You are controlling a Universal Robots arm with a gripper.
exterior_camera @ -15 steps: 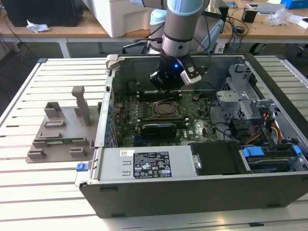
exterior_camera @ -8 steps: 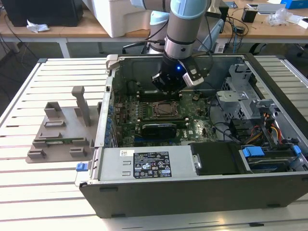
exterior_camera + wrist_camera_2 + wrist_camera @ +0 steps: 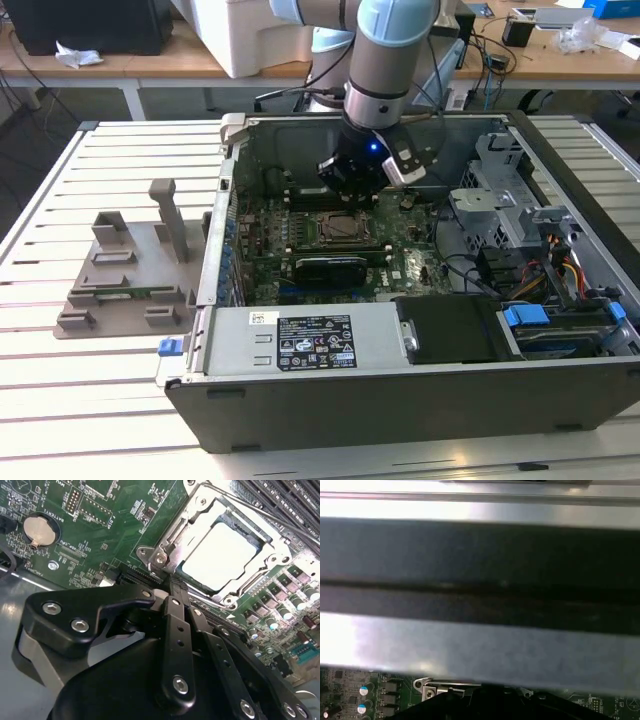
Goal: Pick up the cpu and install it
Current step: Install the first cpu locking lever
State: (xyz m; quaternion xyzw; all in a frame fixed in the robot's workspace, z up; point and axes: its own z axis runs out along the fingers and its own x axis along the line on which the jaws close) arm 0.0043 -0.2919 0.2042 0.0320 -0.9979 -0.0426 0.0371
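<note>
The cpu (image 3: 222, 555), a flat silvery square, lies inside the motherboard socket (image 3: 165, 545), whose metal frame stands around it. In the exterior view the socket (image 3: 335, 228) sits mid-board inside the open computer case (image 3: 400, 400). My gripper (image 3: 352, 178) hangs just behind the socket, low over the board. In the second wrist view my gripper (image 3: 172, 584) has its black fingers (image 3: 179, 630) pressed together, with nothing between them, and their tips sit at the socket frame's edge. A corner of the socket frame (image 3: 437, 687) peeks below the case wall in the first wrist view.
A grey plastic holder tray (image 3: 130, 270) lies on the slatted table at the exterior view's left, outside the case. Drive cages and cables (image 3: 530, 250) crowd the case's other end. A coin battery (image 3: 40, 530) and capacitors (image 3: 292, 605) sit near the socket.
</note>
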